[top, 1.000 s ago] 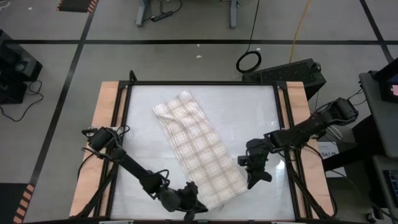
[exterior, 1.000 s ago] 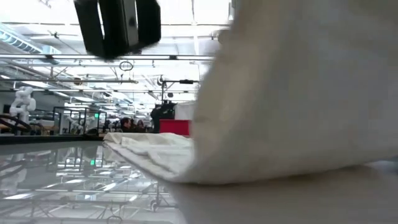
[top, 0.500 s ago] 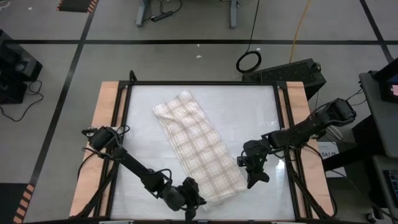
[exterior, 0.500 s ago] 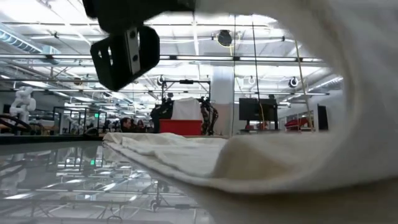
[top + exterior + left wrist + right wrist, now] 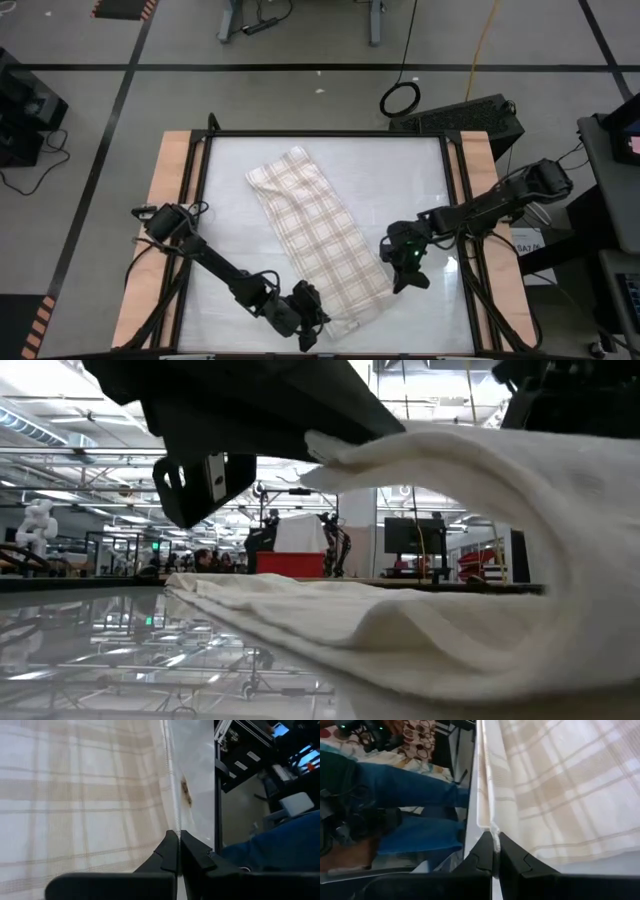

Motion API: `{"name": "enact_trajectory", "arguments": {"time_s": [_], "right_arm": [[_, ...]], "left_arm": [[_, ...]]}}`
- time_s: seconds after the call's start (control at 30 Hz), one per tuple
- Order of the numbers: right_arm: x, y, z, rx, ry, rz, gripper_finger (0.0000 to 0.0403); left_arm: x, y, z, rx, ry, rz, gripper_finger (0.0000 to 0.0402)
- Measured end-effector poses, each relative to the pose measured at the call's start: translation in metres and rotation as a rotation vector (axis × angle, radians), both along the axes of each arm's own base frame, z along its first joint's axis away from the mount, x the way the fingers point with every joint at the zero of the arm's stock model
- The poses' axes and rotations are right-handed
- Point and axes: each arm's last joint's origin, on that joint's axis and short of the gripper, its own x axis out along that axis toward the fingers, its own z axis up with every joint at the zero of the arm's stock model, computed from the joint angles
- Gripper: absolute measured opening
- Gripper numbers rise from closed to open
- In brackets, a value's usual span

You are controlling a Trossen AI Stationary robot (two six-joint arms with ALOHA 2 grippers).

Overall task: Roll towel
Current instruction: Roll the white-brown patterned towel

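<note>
A glossy white table [image 5: 230, 200] with wooden side rails fills the middle of the high view. On it lies the towel [image 5: 315, 230], cream-white with a tan plaid grid, stretched diagonally from the far left of centre toward the near right. Its near end is lifted off the surface and curls back over the flat part, which the low view shows as a thick arch of cloth [image 5: 480, 470] above the lying fabric.

The left arm reaches from the left rail along the near side, and the left gripper [image 5: 312, 318] sits at the towel's near left corner. In its wrist view the dark fingers [image 5: 167, 852] are pressed together, pinching the towel's hemmed edge [image 5: 170, 795].

The right arm comes in from the right rail, and the right gripper [image 5: 402, 272] is at the towel's near right corner. Its fingers [image 5: 485, 852] are likewise clamped on the hem [image 5: 487, 795].

A person's blue trouser leg [image 5: 405, 795] shows beyond the table's near edge.
</note>
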Motion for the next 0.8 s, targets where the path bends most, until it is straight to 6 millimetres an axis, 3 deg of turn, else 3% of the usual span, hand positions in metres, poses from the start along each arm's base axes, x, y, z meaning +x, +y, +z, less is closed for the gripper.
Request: {"name": "enact_trajectory", "arguments": {"time_s": [0.53, 0.8], "right_arm": [[0.001, -0.004, -0.016, -0.21, 0.01, -0.089, 0.0002], [-0.005, -0.006, -0.021, -0.254, 0.075, -0.09, 0.0061]], "left_arm": [[0.004, 0.005, -0.016, -0.004, 0.048, 0.042, 0.001], [0.006, 0.01, -0.017, 0.018, 0.055, 0.035, 0.0028]]}}
